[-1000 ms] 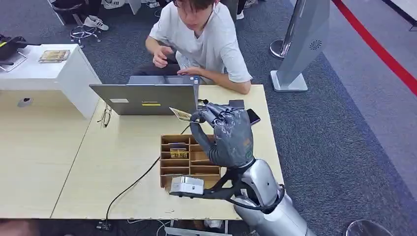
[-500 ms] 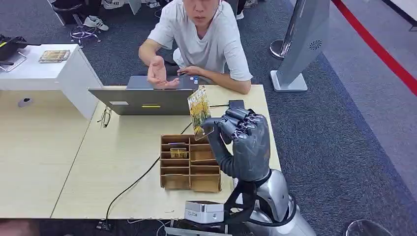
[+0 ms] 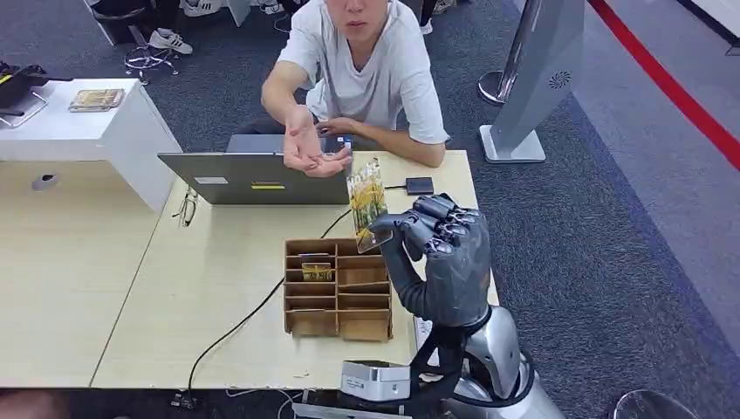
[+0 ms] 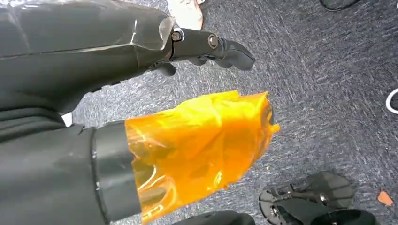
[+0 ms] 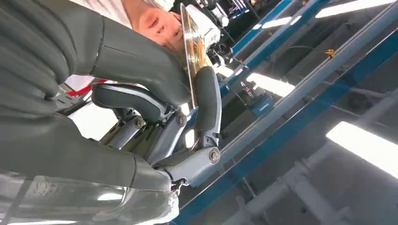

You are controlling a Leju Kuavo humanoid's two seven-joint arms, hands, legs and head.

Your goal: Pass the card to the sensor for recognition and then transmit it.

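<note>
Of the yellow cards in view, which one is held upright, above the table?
The card that the right hand pinches by its lower edge, standing upright in front of the person's hand. The other card sits in the cardboard organizer.

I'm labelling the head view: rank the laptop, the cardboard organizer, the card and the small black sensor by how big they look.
1. laptop
2. cardboard organizer
3. card, raised nearer the camera, so flattered
4. black sensor

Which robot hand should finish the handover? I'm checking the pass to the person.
The right robot hand. It already pinches the card upright, close below the person's open hand. The left robot hand hangs over the carpet, holding nothing.
</note>
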